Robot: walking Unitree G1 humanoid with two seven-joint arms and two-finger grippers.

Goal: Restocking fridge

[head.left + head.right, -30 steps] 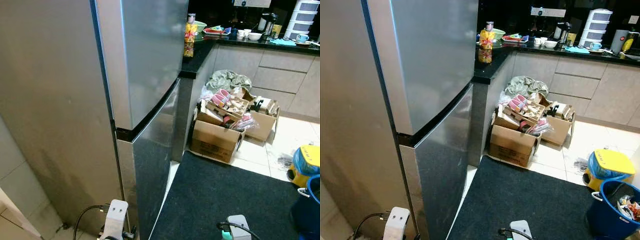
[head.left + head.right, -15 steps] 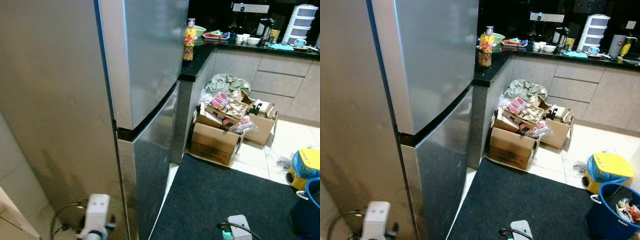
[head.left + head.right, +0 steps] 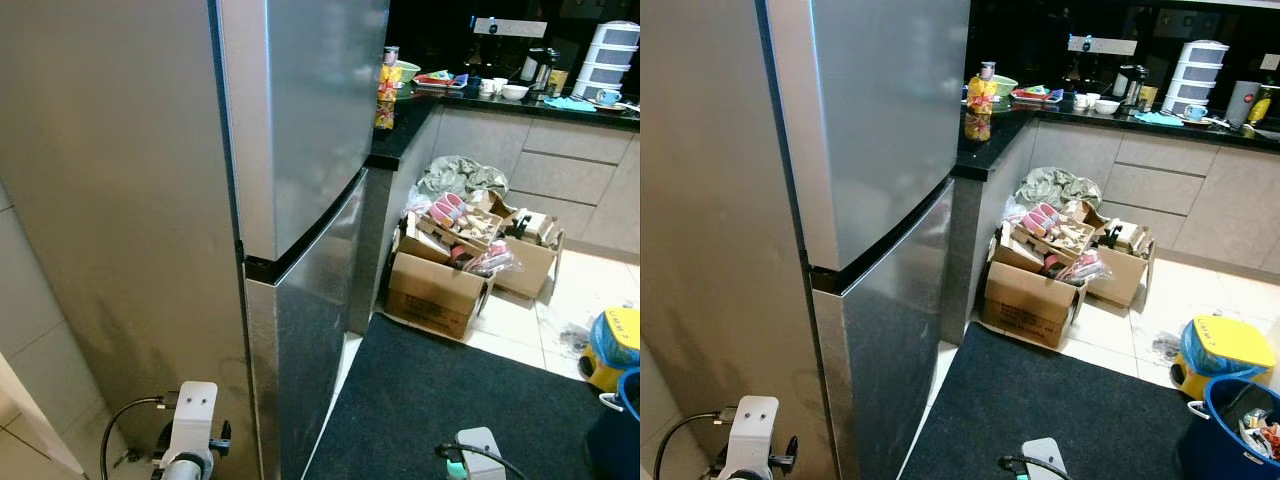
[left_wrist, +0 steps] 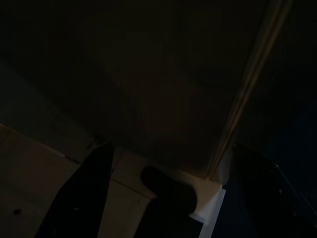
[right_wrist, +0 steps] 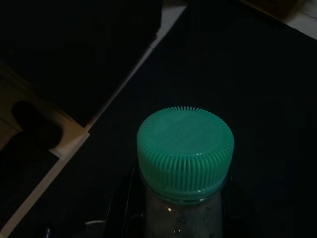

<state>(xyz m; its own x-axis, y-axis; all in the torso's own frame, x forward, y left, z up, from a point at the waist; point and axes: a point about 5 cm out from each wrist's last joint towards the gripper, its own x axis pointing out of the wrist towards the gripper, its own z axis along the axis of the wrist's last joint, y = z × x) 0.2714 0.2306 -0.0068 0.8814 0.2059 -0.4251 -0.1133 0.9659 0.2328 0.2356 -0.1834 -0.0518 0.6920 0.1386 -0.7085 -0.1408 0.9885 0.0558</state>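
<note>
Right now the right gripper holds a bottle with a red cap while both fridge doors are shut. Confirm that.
Not quite: the right wrist view shows the bottle's cap is green, not red. The right gripper does hold the bottle, and both fridge doors are shut.

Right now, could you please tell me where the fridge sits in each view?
Left eye view: fridge spans the left half.
Right eye view: again the left half.
Left wrist view: dark; its base corner over pale tile.
Right wrist view: dark mass behind the bottle, probably its base.
Shared landmark: pale floor strip at its foot.
</note>
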